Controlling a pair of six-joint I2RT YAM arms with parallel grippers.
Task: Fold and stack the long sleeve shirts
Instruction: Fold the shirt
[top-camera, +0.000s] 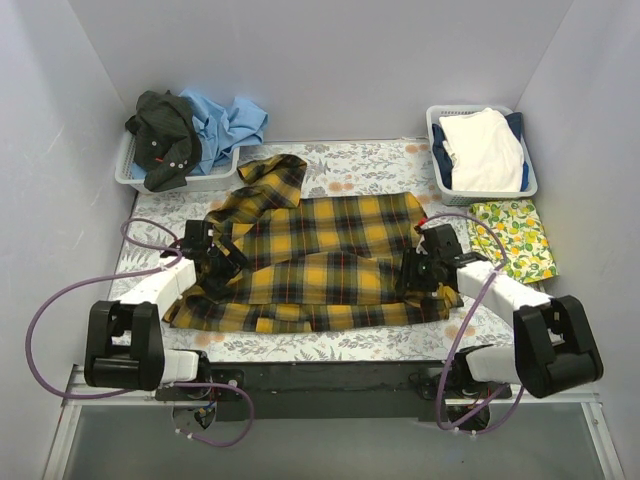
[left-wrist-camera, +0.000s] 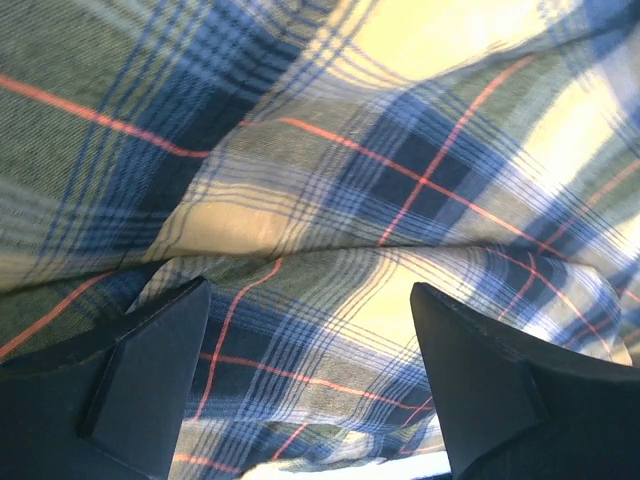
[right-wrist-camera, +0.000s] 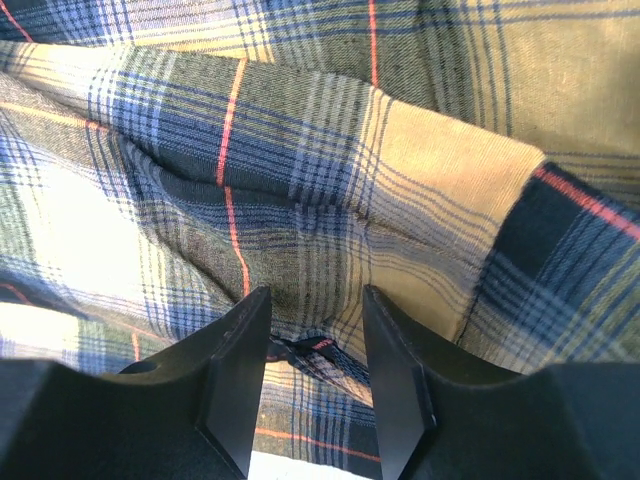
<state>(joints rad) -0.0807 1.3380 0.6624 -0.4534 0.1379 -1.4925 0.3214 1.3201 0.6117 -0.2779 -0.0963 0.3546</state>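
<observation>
**Plaid shirt** (top-camera: 320, 260) spread on the surface (top-camera: 370, 158) at centre frame. Its long axis runs left to right, and one sleeve trails toward the upper left. The shirt lies between the two arms, with a set of fingers at each short end: left fingers (left-wrist-camera: 150, 370) over the left end, right fingers (right-wrist-camera: 235, 380) over the right end. Neither arm is the nearer; together they bracket the long axis.

- **Left wrist view:** the fingers stand wide apart and grip nothing. Plaid lies beyond them, with a soft crease crossing the frame just past the tips.
- **Right wrist view:** the fingers stand a narrow gap apart, with a dark bunched ridge of cloth in the gap. Whether they pinch it cannot be told.

**Judgement:** the coming move turns on both ends being caught on the same line, so that the fold travels square to the long axis. The left end looks the less ready.

**Containers**
- **Upper-left basket** (top-camera: 205, 182): a dark shirt (top-camera: 160, 135) heaped against a light blue shirt (top-camera: 228, 120). Both are crumpled and spill over the rim.
- **Upper-right basket** (top-camera: 480, 198): a white cloth (top-camera: 485, 150) on top of dark blue cloth (top-camera: 443, 160).
- **Lemon-print cloth** (top-camera: 515, 240): flat on the surface just below that basket, near the shirt's right end.
</observation>
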